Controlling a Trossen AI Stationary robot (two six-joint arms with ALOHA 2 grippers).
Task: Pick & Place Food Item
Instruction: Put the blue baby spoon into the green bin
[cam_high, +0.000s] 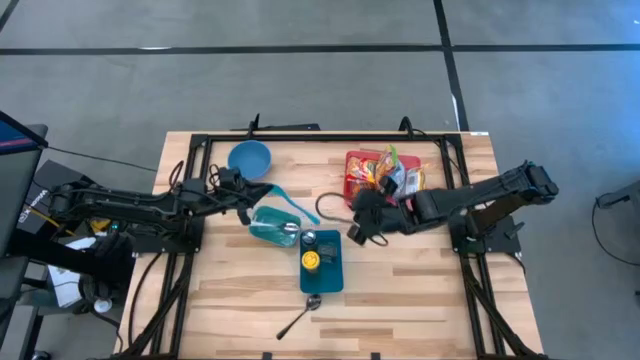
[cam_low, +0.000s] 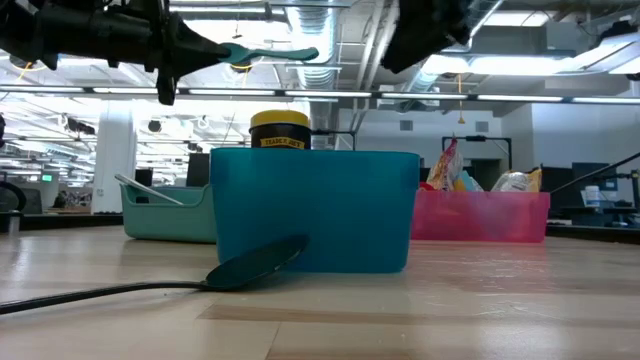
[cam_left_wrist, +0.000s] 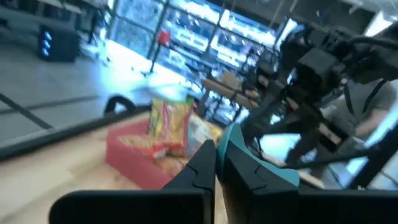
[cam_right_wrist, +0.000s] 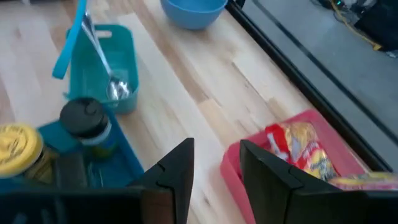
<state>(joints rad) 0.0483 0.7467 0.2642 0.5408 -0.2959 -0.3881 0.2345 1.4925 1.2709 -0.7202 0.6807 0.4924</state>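
Food packets (cam_high: 385, 170) lie in a red basket (cam_high: 352, 165) at the far right of the table; the left wrist view shows a yellow-and-red packet (cam_left_wrist: 168, 124) standing up in it. My right gripper (cam_right_wrist: 214, 165) hovers open between the basket (cam_right_wrist: 249, 162) and a blue tray (cam_high: 322, 275), with nothing between its fingers. My left gripper (cam_high: 250, 198) is shut on a thin teal utensil (cam_high: 285, 198), raised above a teal container (cam_high: 270, 228). My left gripper pinches one end of the teal utensil (cam_left_wrist: 239, 146) between its two fingers. The fingers point level from the table's left side and lie along the utensil. It sticks out past the fingertips (cam_low: 270, 52), lifted clear above the teal container.
The blue tray holds a yellow-lidded jar (cam_high: 311, 260) and a black-lidded jar (cam_high: 309, 239). A metal spoon (cam_right_wrist: 112, 87) lies in the teal container. A blue bowl (cam_high: 249, 158) stands far left, another spoon (cam_high: 300, 318) lies near the front, and a black cable (cam_high: 328, 208) loops mid-table.
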